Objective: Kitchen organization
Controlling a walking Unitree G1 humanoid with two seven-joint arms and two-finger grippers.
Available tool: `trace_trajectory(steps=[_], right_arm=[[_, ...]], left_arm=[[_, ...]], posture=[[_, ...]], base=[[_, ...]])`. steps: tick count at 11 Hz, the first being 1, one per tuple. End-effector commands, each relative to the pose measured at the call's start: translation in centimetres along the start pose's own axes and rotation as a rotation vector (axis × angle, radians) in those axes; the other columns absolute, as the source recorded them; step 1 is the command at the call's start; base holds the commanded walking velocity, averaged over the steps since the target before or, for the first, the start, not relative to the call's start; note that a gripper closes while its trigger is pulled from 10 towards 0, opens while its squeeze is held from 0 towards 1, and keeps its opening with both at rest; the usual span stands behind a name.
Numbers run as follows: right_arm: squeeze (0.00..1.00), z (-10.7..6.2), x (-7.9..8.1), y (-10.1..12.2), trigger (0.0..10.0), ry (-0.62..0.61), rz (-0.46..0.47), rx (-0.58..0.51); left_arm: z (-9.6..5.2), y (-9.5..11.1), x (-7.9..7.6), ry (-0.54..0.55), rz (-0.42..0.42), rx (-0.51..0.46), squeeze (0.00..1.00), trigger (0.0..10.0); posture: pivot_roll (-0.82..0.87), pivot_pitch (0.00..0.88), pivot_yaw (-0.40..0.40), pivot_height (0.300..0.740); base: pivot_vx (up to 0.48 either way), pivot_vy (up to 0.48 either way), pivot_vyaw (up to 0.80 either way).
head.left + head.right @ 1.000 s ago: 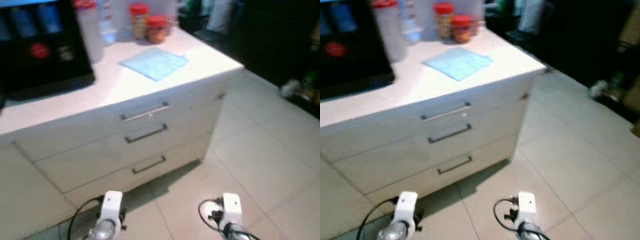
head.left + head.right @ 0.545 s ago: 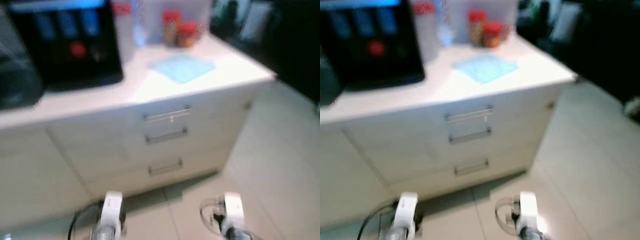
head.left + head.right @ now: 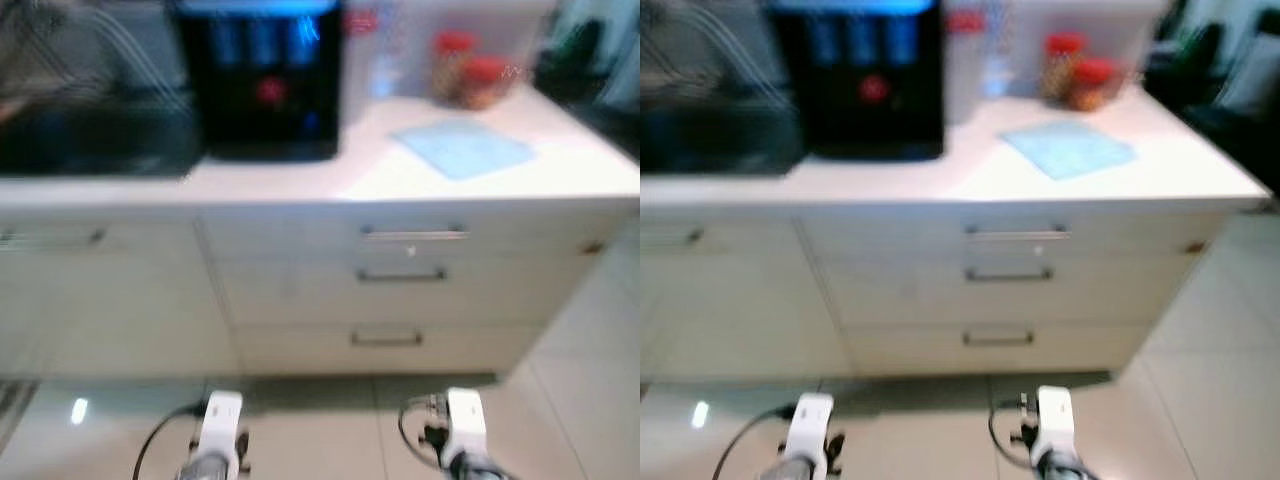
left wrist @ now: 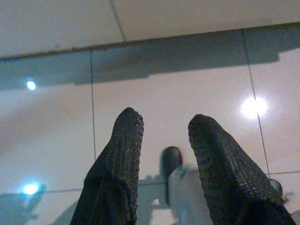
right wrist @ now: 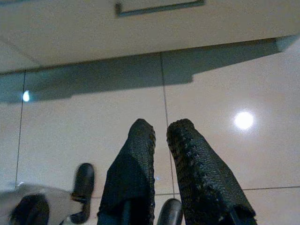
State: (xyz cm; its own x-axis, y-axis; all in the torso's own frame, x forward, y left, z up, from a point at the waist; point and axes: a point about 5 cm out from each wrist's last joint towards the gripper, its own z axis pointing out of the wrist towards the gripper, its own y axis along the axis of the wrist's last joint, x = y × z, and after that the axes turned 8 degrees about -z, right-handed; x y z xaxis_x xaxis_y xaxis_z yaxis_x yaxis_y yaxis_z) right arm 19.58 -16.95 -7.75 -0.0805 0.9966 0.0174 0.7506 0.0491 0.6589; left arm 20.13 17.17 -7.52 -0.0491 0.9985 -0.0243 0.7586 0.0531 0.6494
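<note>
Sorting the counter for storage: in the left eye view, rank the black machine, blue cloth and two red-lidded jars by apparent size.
1. Black machine, largest.
2. Blue cloth.
3. The two jars: blurred, about alike, so unranked; they also sit farther back, which shrinks them.

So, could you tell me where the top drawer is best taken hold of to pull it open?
Probably by the top drawer's silver bar handle, near its middle, coming straight from the front. The bar lies level and seems to stand off the drawer face, so fingers could close above and below it.
</note>
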Motion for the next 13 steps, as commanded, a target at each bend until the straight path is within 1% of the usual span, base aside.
trace_trajectory(steps=[1, 4, 6, 10, 13], right_arm=[[0.0, 0.07, 0.5, -0.01, 10.0, 0.016, -0.005, 0.004], [0.0, 0.05, 0.52, -0.09, 10.0, 0.016, -0.008, 0.008], [0.0, 0.03, 0.38, -0.12, 10.0, 0.008, 0.018, 0.004], [0.0, 0.0, 0.28, -0.22, 10.0, 0.014, 0.021, 0.01], [0.0, -0.03, 0.24, -0.36, 10.0, 0.012, 0.019, 0.018]], left_arm=[[-0.02, 0.11, 0.47, 0.015, 0.009, -0.003, 0.0, 10.0], [0.0, 0.21, 0.46, 0.018, 0.009, -0.007, 0.0, 10.0], [-0.01, 0.08, 0.32, 0.017, 0.003, -0.004, 0.0, 10.0], [0.01, 0.01, 0.28, 0.022, -0.016, 0.008, 0.0, 10.0], [-0.02, -0.14, 0.35, 0.026, -0.015, 0.016, 0.0, 10.0]], posture=[[0.13, 0.0, 0.007, 0.74], [0.13, 0.0, 0.005, 0.74], [0.13, 0.0, 0.002, 0.74], [0.13, 0.0, -0.001, 0.74], [0.13, 0.0, -0.003, 0.74]], base=[[0.0, 0.0, 0.8], [0.0, 0.0, 0.8], [0.0, 0.0, 0.0], [0.0, 0.0, 0.0], [0.0, 0.462, 0.0]])
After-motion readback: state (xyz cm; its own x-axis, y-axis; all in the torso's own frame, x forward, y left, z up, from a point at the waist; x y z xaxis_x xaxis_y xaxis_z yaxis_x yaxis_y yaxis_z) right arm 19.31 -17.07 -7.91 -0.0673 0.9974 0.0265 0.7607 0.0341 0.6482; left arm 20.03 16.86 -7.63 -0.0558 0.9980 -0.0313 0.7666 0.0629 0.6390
